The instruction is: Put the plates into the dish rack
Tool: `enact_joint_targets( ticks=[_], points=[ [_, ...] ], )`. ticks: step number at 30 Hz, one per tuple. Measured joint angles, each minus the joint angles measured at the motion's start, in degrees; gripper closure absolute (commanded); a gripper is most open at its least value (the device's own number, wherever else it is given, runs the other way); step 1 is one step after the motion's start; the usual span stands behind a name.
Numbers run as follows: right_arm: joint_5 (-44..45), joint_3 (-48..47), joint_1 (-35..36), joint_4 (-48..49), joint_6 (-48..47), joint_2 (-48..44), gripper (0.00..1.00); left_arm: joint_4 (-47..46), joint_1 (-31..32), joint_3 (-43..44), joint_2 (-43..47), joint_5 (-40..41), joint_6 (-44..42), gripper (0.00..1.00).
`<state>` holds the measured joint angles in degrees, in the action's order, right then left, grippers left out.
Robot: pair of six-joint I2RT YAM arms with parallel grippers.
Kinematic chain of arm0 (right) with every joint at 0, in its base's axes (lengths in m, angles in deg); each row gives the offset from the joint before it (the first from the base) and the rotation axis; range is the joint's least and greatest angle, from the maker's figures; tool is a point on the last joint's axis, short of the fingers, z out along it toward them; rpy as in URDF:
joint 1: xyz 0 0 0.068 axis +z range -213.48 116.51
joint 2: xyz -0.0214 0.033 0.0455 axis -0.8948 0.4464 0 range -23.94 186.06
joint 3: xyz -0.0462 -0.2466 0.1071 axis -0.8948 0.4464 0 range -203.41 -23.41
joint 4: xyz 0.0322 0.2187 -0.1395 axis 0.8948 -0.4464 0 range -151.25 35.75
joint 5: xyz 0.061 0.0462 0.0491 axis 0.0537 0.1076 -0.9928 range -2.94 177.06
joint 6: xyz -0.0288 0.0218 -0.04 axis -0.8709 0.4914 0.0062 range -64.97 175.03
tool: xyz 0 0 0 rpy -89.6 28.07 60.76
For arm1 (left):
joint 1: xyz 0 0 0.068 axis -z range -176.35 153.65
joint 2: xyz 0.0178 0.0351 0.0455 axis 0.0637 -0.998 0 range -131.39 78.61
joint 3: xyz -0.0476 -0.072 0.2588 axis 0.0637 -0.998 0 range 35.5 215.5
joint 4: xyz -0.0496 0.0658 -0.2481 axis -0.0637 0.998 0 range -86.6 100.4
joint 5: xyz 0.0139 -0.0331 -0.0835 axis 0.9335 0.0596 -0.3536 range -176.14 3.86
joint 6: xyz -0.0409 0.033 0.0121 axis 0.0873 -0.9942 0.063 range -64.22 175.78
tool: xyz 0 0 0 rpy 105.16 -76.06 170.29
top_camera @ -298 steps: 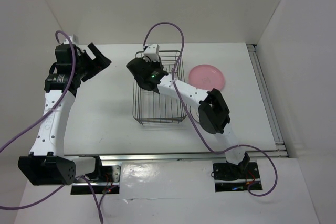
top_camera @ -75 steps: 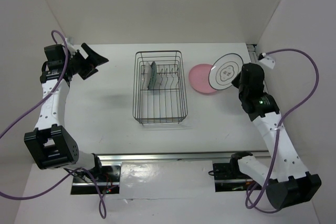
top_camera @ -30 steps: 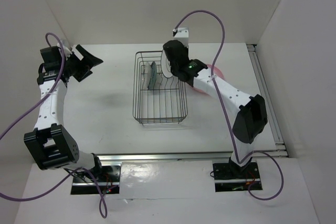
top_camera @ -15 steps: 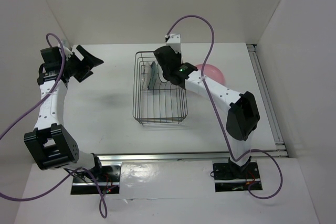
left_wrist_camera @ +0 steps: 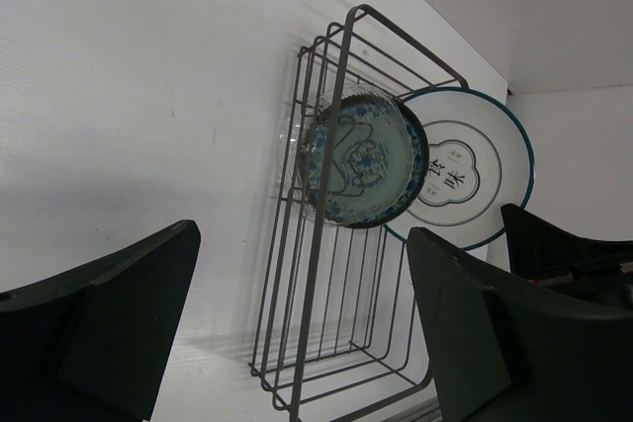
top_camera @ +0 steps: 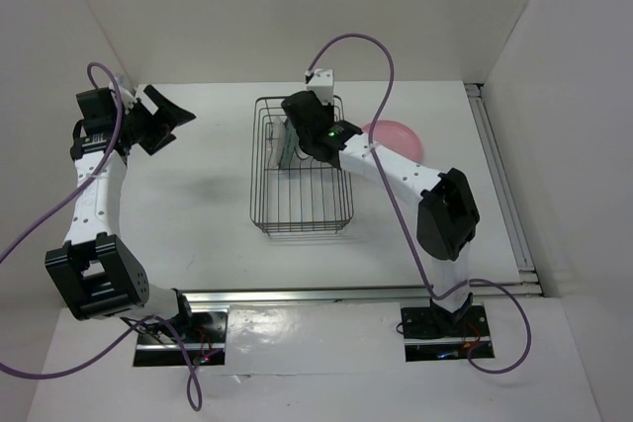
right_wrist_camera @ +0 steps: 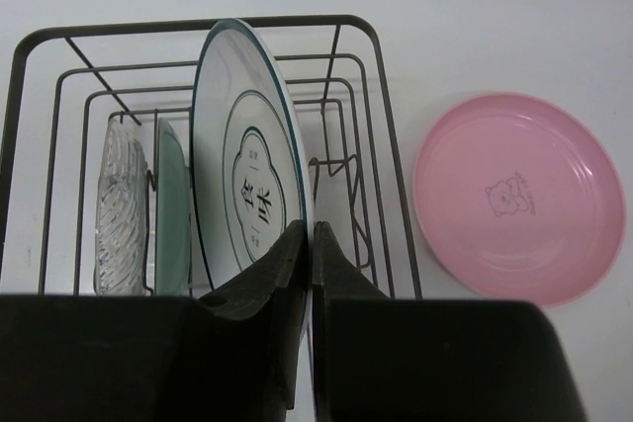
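My right gripper point(right_wrist_camera: 308, 234) was clamped on the near rim of the white plate with black rings point(right_wrist_camera: 247, 175), one finger on each face. The plate stood on edge, nearly upright, its top leaning slightly toward 11 o'clock in my right wrist view. It sat inside the dish rack point(top_camera: 302, 229), over the row of wire prongs. Whether its lower edge rested on the rack floor I could not tell, because my fingers hid it.

At 9 o'clock of that plate, just beside it, the dark teal patterned plate point(right_wrist_camera: 173, 205) stood on edge in the rack. The clear glass plate point(right_wrist_camera: 121, 205) stood on edge just beyond it, nearest the rack's wall on that side. From my left wrist camera the three overlapped, with the glass plate point(left_wrist_camera: 295, 145) and the teal plate point(left_wrist_camera: 361, 160) in front and the white plate point(left_wrist_camera: 465, 180) behind.

The pink plate point(right_wrist_camera: 519, 195) lay flat on the table point(top_camera: 198, 205) outside the rack, at 3 o'clock, apart from the wire.

My left gripper point(left_wrist_camera: 302, 239) hung with its jaws spread wide and nothing between them. From above it point(top_camera: 168, 118) sat at 10 o'clock of the rack, well apart.
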<state>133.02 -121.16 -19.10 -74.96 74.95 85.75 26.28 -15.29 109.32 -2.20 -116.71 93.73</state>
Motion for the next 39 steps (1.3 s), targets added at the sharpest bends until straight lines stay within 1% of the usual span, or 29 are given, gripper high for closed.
enact_joint_targets(
  ticks=[11, 13, 14, 17, 18, 19, 20, 23, 24, 27, 39],
  points=[
    [0.83, -1.33, 0.85, -0.31, 0.83, 1.79, 1.0, 0.0, 0.0, 0.0, 0.0, -0.39, 0.0, 0.0],
    [0.92, -1.73, 0.92, -0.31, 1.05, 2.4, 1.0, 0.0, 0.0, 0.0, 0.0, -0.42, -0.02, 0.0],
    [1.03, -2.01, 0.96, -0.31, 1.09, 2.78, 0.98, 0.0, 0.0, 0.0, 0.0, -0.42, -0.02, 0.0],
    [1.6, -2.84, 1.11, -0.39, 1.25, 3.74, 0.98, 0.0, 0.0, 0.0, 0.0, -0.42, -0.02, 0.0],
    [1.7, -3.21, 1.14, -0.48, 1.25, 4.02, 0.96, 0.0, 0.0, 0.0, 0.0, -0.42, -0.02, 0.0],
    [1.79, -3.56, 1.14, -0.72, 1.25, 4.26, 0.9, 0.0, 0.0, 0.0, 0.0, -0.42, -0.02, 0.0],
    [1.88, -3.96, 1.14, -1.01, 1.25, 4.52, 0.81, 0.0, 0.0, 0.0, 0.0, -0.42, -0.02, 0.0],
    [2.03, -4.81, 1.31, -1.29, 1.42, 5.07, 0.74, 0.0, 0.0, 0.0, 0.0, -0.42, -0.02, 0.0],
    [2.03, -4.98, 1.44, -1.33, 1.49, 5.11, 0.66, 0.0, 0.0, 0.0, 0.0, -0.42, -0.02, 0.0],
    [2.32, -5.09, 2.03, -1.38, 1.73, 5.11, 0.53, 0.0, 0.0, 0.0, 0.0, -0.44, -0.02, 0.0],
    [4.07, -6.84, 3.54, -2.49, 1.64, 5.11, 0.52, 0.0, 0.0, 0.0, 0.0, -0.85, -0.02, 0.0]
  ],
)
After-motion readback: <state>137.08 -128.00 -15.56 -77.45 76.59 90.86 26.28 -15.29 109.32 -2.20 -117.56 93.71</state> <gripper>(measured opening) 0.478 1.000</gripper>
